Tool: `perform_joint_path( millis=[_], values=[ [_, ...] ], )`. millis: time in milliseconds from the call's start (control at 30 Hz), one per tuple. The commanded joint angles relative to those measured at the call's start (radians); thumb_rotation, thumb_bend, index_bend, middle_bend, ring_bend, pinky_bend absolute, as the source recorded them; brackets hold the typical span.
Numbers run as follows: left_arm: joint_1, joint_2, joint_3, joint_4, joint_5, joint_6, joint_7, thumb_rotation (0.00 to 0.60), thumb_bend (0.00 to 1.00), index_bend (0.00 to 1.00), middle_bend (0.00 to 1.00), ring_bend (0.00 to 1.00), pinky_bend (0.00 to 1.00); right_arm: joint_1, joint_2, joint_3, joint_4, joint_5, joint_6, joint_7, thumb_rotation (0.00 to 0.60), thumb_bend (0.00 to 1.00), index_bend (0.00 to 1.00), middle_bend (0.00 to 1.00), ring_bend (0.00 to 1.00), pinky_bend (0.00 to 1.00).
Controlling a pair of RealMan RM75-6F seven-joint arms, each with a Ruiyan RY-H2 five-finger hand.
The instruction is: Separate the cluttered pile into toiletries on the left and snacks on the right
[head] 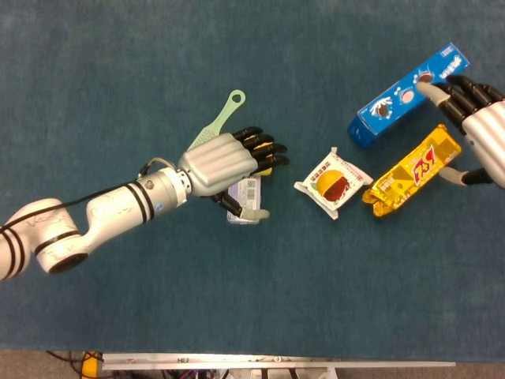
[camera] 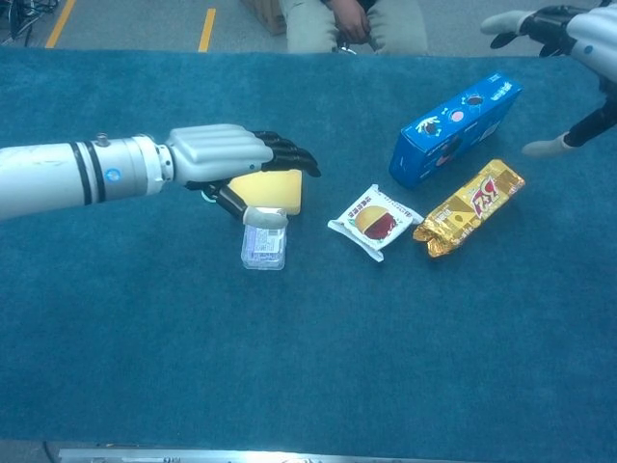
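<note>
Reaching across the blue table cloth [head: 118, 71] with the left hand [head: 225, 162], palm down, and covering most of the yellow sponge [camera: 275, 188]. Fingers [head: 264, 150] stretching out over the sponge's far edge, thumb [head: 251, 212] curling underneath and touching the near end of the small clear wrapped packet [camera: 263, 241]. Lying low over both items; cannot tell whether anything is actually gripped, since the palm is hiding the contact. Green brush [head: 225, 114] poking out from under the hand's far side, its loop handle pointing away from the wrist.

Hovering at the table's right edge with the right hand [head: 477, 126], fingers spread and holding nothing. Fingertips [head: 442, 91] held high by the far end of the blue cookie box [head: 406, 95]; thumb [head: 461, 175] hanging just beside the end of the yellow snack bar [head: 410, 174]. Burger-print packet [head: 333, 183] lying between the two hands, nearer the snack bar, just beyond the left fingertips and apart from them.
</note>
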Motion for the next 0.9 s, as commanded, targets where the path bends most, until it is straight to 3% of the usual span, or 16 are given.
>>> perform_joint_path(
  millis=[33, 533, 900],
  values=[
    [-0.014, -0.03, 0.009, 0.032, -0.026, -0.021, 0.007, 0.114, 0.19, 0.08, 0.06, 0.02, 0.04, -0.002, -0.002, 0.001, 0.001, 0.0, -0.006, 0.0, 0.6, 0.0, 0.08, 0.2, 0.12, 0.25],
    [-0.003, -0.093, 0.074, 0.12, -0.077, -0.017, 0.021, 0.084, 0.19, 0.16, 0.1, 0.01, 0.04, -0.021, -0.02, 0.011, 0.006, 0.005, -0.027, 0.004, 0.6, 0.0, 0.08, 0.2, 0.12, 0.25],
    [0.05, 0.013, 0.158, 0.076, -0.065, 0.034, 0.029, 0.083, 0.19, 0.17, 0.13, 0.01, 0.04, -0.031, -0.018, 0.022, -0.017, 0.009, -0.028, -0.01, 0.6, 0.0, 0.08, 0.2, 0.12, 0.25]
  ],
)
